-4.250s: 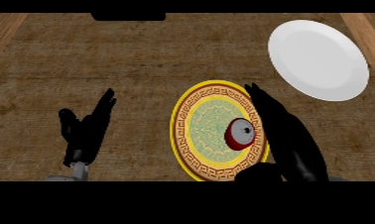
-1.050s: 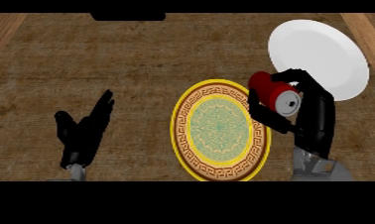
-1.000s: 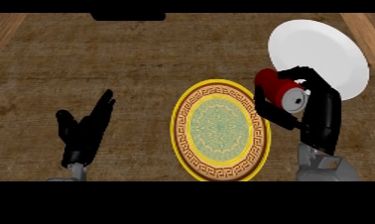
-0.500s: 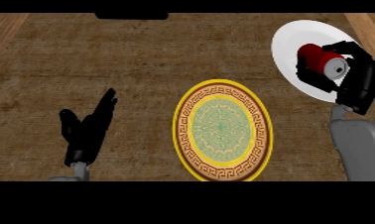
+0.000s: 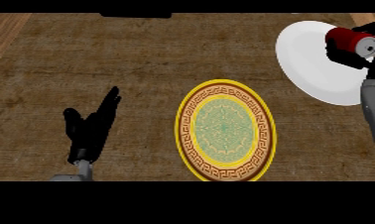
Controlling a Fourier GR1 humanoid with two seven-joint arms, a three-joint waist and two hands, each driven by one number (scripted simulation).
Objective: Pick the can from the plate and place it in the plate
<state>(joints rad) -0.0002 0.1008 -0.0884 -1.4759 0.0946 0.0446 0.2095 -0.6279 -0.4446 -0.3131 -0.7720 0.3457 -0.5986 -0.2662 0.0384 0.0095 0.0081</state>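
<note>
Brown worktop (image 5: 110, 59); my right hand (image 5: 350, 59) is curled round the red can (image 5: 345, 38) over the white plate (image 5: 311, 64). It's probably rigid and slick, so I'd grip mid-body. Left hand (image 5: 92, 126) rests open.

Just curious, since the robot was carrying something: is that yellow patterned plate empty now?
Empty. The yellow patterned plate shows its whole pattern, nothing on it. The red can is in the right hand, over the white plate.
</note>
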